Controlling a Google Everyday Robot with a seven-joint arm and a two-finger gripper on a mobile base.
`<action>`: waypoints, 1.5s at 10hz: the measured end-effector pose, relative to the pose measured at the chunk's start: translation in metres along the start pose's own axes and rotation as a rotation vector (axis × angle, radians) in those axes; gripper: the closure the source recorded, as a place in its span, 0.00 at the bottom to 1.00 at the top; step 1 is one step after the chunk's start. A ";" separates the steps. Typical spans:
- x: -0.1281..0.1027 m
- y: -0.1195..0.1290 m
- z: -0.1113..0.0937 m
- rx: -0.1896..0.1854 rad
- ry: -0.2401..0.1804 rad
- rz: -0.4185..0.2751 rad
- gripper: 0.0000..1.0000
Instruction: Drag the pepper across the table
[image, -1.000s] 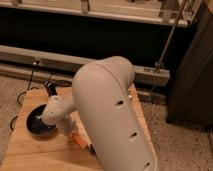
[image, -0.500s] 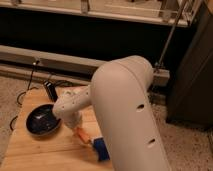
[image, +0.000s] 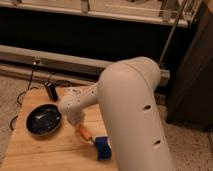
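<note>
Pepper (image: 84, 132) on table (image: 35, 150), just at 4 o'clock of gripper (image: 76, 121); moving along with it. Gripper low over wood under white arm (image: 132, 105); shut. Dark pan (image: 44, 120) at gripper's 9 o'clock, contents unclear to us. Blue pad (image: 102, 148) at pepper's 4 o'clock. Dark can (image: 50, 91) at pan's 12 o'clock.
</note>
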 end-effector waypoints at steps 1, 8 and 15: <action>0.000 -0.009 0.002 0.009 0.000 0.003 1.00; 0.005 -0.058 0.003 0.071 0.010 0.023 1.00; 0.014 -0.103 0.002 0.126 -0.012 -0.010 1.00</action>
